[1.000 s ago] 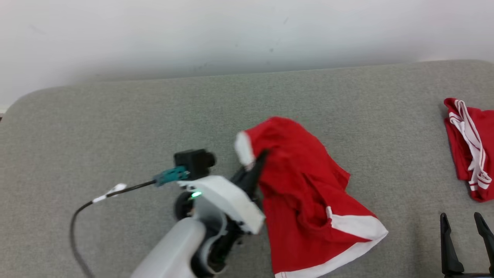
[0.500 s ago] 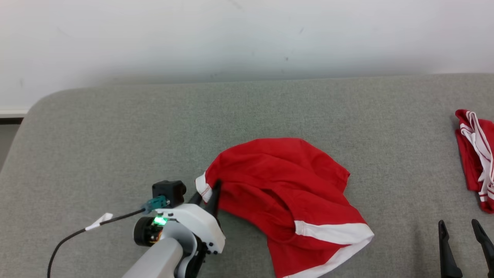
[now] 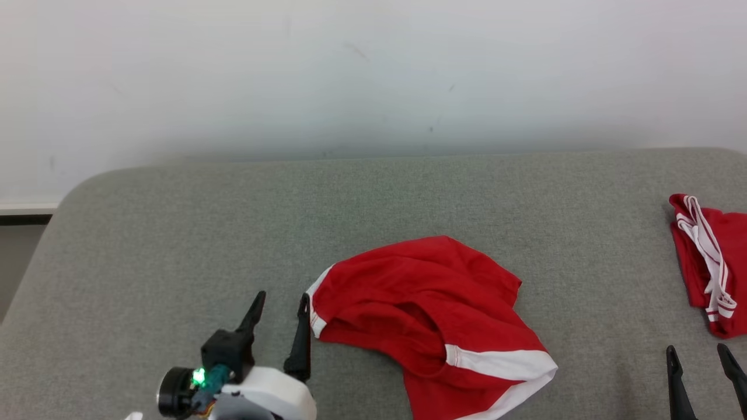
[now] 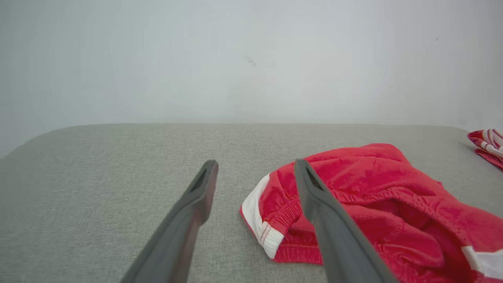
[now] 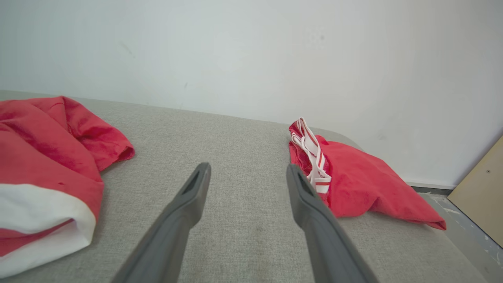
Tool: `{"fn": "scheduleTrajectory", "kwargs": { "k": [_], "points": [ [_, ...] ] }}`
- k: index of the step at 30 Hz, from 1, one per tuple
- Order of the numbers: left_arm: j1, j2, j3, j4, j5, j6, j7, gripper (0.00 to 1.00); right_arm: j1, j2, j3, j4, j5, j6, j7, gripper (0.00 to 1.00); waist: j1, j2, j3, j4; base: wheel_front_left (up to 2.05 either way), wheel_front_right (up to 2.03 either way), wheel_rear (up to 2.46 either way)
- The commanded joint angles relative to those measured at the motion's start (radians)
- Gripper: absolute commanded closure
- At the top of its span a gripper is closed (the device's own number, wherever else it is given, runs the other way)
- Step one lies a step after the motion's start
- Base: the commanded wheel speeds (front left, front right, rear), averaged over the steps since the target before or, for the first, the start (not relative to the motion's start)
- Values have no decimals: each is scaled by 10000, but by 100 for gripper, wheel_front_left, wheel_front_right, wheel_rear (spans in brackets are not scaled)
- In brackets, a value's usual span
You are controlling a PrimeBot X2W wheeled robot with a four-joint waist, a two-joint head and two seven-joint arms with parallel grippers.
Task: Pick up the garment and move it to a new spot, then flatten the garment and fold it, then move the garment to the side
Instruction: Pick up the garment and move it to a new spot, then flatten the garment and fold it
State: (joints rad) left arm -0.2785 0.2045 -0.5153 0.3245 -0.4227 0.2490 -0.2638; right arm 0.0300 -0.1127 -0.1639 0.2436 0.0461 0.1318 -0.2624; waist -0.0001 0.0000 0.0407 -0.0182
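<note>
— Where does the head view look from?
— From high above, tilted down onto the grey fabric-covered table (image 3: 175,233), facing the plain white wall (image 3: 373,70) across the frame's top.
— And the wrist views?
— Both sit low, close over that fabric, looking along it to the wall.
— What do they share?
— The crumpled red garment with white trim (image 3: 408,291). It's lower centre from the head, near at lower right for the left wrist, and at the left edge for the right wrist. The bunched red garment with white stripes (image 3: 729,262) sits at the head view's right edge, and right of centre from the right wrist.
</note>
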Motion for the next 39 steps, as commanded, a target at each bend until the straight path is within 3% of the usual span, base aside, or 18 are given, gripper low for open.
{"fn": "scheduleTrajectory", "kwargs": {
  "k": [1, 8, 17, 29, 39],
  "points": [
    [357, 83, 115, -336, 324, 25, -3, 0, 169, -52, 29, -21, -49, -24, -28, 0, 1, 0, -148, 33, 0, 0, 0],
    [2327, -9, 954, -2092, 1444, -301, -3, 0, 348, 42, 178, -217, -185, -24, -28, 0, 1, 0, -441, 136, 0, 0, 0],
    [3815, -589, 2113, -2484, 2416, -1064, -4, 0, 546, 317, 596, -128, -111, -24, -29, 0, 1, 0, -693, 224, 0, 0, 0],
    [4099, -1224, 3028, -2268, 3070, -1962, -5, 0, 736, 550, 775, 34, -9, -24, -29, 0, 1, 0, -868, 199, 0, 0, 0],
    [4032, -1444, 3375, -2220, 3353, -2317, -5, 0, 635, 593, 798, 46, -11, -24, -29, 0, 1, 0, -800, 190, 0, 0, 0]
  ]
}}
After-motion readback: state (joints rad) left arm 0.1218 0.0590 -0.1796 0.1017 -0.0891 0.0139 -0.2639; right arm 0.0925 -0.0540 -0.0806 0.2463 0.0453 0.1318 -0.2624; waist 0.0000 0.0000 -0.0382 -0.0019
